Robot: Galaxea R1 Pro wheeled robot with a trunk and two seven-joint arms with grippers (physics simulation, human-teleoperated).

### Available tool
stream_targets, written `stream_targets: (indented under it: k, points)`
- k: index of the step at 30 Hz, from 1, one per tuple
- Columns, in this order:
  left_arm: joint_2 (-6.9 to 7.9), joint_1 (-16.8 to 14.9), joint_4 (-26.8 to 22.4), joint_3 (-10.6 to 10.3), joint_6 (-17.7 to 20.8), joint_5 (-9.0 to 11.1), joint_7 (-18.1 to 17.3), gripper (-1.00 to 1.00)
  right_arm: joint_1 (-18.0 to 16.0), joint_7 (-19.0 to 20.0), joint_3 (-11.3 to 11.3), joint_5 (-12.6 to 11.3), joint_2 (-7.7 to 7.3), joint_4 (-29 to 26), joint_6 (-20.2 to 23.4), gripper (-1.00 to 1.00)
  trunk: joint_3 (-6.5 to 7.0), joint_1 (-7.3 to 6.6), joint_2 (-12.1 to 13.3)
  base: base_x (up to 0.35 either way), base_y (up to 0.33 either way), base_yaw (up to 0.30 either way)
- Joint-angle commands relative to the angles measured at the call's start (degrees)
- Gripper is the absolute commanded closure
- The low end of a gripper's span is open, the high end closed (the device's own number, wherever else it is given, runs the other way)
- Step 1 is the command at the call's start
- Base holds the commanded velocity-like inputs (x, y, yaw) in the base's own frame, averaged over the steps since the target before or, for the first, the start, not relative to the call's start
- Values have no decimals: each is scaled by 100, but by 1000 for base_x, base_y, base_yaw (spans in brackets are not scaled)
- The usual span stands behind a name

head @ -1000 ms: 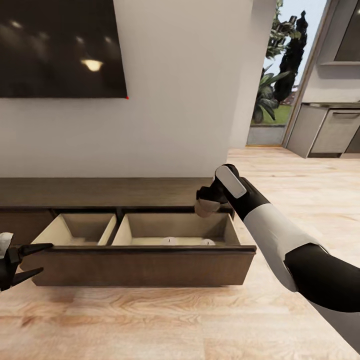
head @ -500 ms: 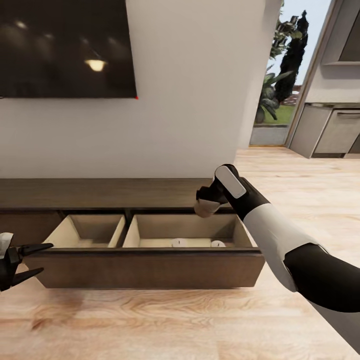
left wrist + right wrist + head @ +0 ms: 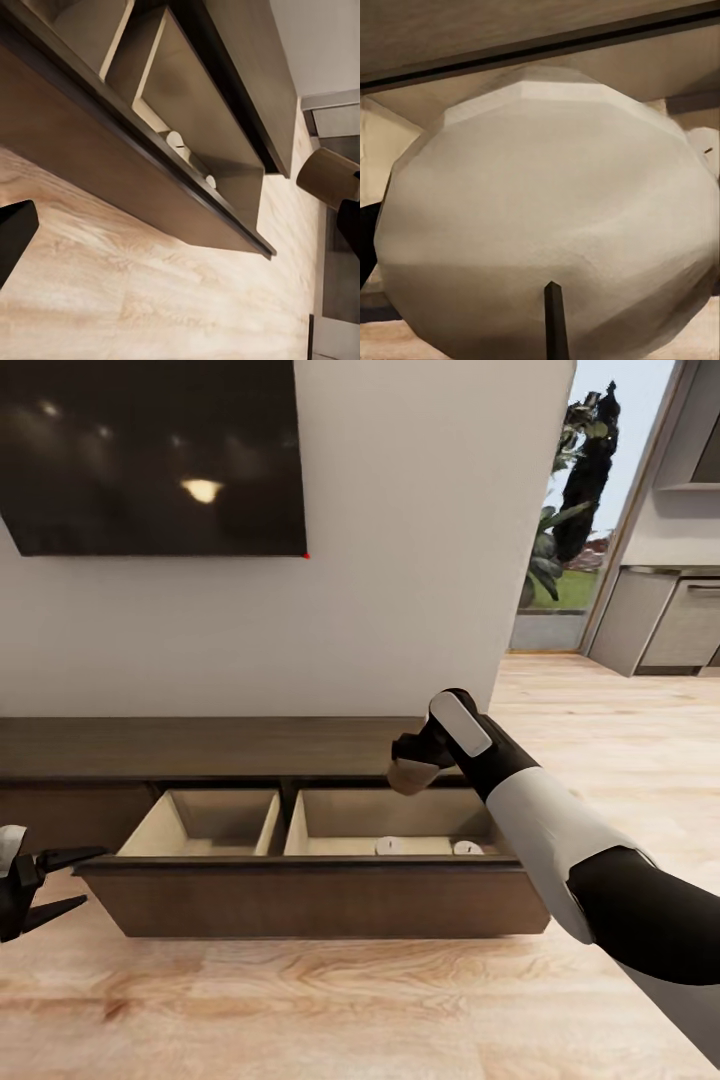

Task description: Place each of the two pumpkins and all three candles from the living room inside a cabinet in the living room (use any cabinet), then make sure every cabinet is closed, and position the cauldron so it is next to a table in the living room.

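The dark-brown cabinet runs along the wall, and its drawer is pulled out with pale compartments inside. Two beige candles stand in the right compartment; the left wrist view also shows these candles. My right gripper is shut on a third candle and holds it above that compartment's back edge. That held candle looms large in the right wrist view. My left gripper is open, level with the drawer front and off its left end.
A black TV hangs on the white wall above the cabinet. Light plank floor lies in front of the drawer. At the right, a glass door and grey kitchen units stand further back.
The whole picture has shifted right, so the camera has moved; cabinet, drawer and TV sit further right in the view. Both arms hold the same pose, the candle still gripped.
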Motion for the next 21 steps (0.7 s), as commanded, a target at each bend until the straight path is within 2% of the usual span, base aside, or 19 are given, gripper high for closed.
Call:
stream_targets:
  k: [1,9,14,21]
  points:
    - [-2,-4,8,6,15,60,57,-100,-7,-69,19,-64,-1,-2,-10,100,-6,-1,-3,124,277,0]
    - [-2,-6,19,5,15,60,57,-100,-7,-62,19,-64,-1,12,-10,100,-6,-1,-3,120,292,0]
    - [0,-6,27,13,15,60,57,-100,-7,-38,26,-57,41,293,-10,100,-6,-1,-3,55,313,0]
    - [0,-5,28,13,15,60,59,-100,-7,-34,28,-56,60,413,-10,100,-6,-1,-3,-135,281,0]
